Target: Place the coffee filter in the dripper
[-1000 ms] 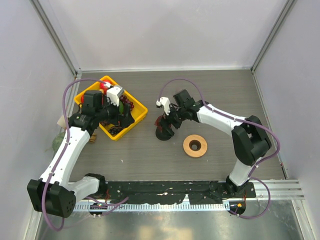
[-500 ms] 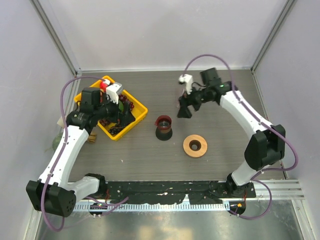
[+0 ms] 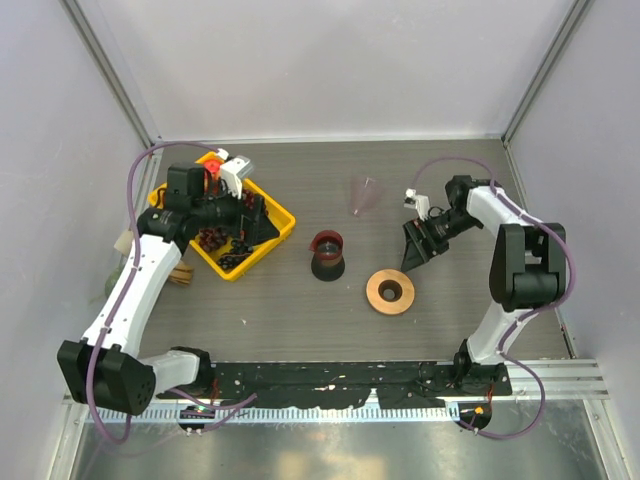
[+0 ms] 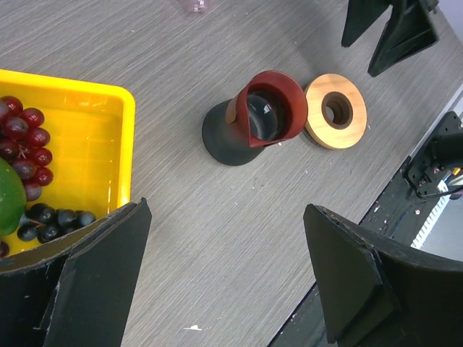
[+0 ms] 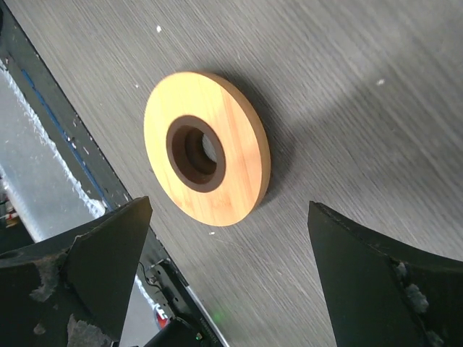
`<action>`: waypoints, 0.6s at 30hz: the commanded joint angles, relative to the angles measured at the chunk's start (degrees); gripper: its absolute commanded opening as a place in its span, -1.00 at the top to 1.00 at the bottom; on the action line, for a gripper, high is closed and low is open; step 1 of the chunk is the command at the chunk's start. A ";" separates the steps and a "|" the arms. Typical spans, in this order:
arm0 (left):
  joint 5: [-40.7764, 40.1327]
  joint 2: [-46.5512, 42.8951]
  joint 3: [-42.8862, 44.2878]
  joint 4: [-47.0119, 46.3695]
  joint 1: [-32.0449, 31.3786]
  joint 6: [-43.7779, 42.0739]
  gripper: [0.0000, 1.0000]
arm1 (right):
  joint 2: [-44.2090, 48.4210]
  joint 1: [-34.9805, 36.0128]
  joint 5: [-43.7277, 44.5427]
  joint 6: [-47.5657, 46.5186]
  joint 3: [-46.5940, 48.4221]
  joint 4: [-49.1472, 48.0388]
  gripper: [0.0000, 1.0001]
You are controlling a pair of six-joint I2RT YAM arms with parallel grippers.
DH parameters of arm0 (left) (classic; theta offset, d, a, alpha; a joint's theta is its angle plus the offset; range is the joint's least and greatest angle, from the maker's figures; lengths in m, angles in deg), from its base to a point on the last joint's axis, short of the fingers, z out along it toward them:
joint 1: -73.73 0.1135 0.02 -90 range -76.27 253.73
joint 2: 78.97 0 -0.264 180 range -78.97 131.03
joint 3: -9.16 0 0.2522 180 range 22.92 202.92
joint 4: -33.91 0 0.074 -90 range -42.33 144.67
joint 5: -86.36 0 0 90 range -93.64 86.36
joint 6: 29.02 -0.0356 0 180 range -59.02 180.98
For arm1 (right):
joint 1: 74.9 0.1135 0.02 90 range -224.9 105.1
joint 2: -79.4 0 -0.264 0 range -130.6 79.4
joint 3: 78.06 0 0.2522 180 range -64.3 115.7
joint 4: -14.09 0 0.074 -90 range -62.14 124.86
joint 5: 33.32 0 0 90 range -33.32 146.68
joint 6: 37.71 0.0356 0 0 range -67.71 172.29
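The coffee filter, a clear cone (image 3: 363, 195), lies on its side at the back middle, just showing in the left wrist view (image 4: 195, 6). A light-wood ring (image 3: 390, 291) (image 4: 335, 110) (image 5: 206, 166) lies flat on the table. A black pedestal with a dark red cup (image 3: 327, 253) (image 4: 249, 123) stands left of the ring. My right gripper (image 3: 418, 245) (image 5: 230, 206) hangs open just above and right of the ring, holding nothing. My left gripper (image 3: 235, 215) (image 4: 226, 210) is open over the yellow tray's right edge.
A yellow tray (image 3: 280, 222) (image 4: 108, 97) of grapes and other fruit sits at the left. A tan bundle (image 3: 181, 273) lies beside the tray, partly under the left arm. White walls close the back and both sides.
My right gripper left the pedestal, swung to the back, then came down right of the ring. The clear cone now lies at the back. My left gripper shifted slightly back over the tray.
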 commanded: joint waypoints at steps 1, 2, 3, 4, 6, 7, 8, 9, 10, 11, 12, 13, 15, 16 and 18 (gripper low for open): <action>2.69 0.44 2.70 -1.98 0.24 0.82 -0.98 | -2.85 -1.77 -0.17 -3.07 -1.60 -1.28 -0.96; 2.87 0.44 2.52 -2.07 0.24 0.82 -0.98 | -4.51 -1.77 -0.52 -3.33 -1.61 -1.28 -1.00; 2.87 0.53 2.44 -2.16 0.24 0.82 -0.98 | -5.31 -1.77 -0.79 -4.03 -1.52 -0.76 -0.93; 2.78 0.53 2.43 -2.07 0.24 0.82 -0.98 | -6.53 -1.77 -1.92 -4.74 -1.35 -0.24 -0.84; 2.61 0.18 1.91 -1.99 0.24 0.82 -0.98 | -8.20 -1.77 -3.33 -5.71 -1.34 0.73 -0.77; 2.60 0.00 1.65 -1.98 0.24 0.82 -0.98 | -8.74 -1.77 -3.68 -6.23 -1.34 1.17 -0.75; 2.52 -0.26 1.38 -1.98 0.24 0.82 -0.98 | -9.87 -1.77 -4.47 -6.76 -1.34 1.70 -0.72; 2.43 -0.43 1.21 -1.98 0.24 0.90 -0.98 | -10.49 -1.77 -4.83 -7.46 -1.34 2.40 -0.71; 2.43 -0.52 0.94 -1.98 0.24 0.82 -0.98 | -11.80 -1.77 -5.61 -8.08 -1.17 2.93 -0.68; 2.43 -0.70 0.85 -2.07 0.24 0.82 -0.98 | -12.34 -1.77 -6.14 -8.52 -1.08 3.89 -0.67; 2.26 -0.79 0.77 -1.99 0.24 0.82 -0.98 | -13.65 -1.77 -7.11 -8.78 -0.99 3.99 -0.65; 2.25 -0.79 0.68 -1.98 0.24 0.82 -0.98 | -14.27 -1.77 -7.64 -8.96 -0.91 4.60 -0.61; 2.25 -0.88 0.50 -1.90 0.24 0.82 -0.98 | -15.94 -1.77 -9.05 -9.05 -1.08 4.87 -0.55; 2.34 -1.05 0.50 -1.98 0.24 0.82 -0.98 | -16.47 -1.59 -9.66 -9.22 -0.73 5.13 -0.51; 2.25 -1.05 0.50 -1.98 0.24 0.82 -0.98 | -17.44 -1.50 -10.36 -9.84 -0.21 5.83 -0.39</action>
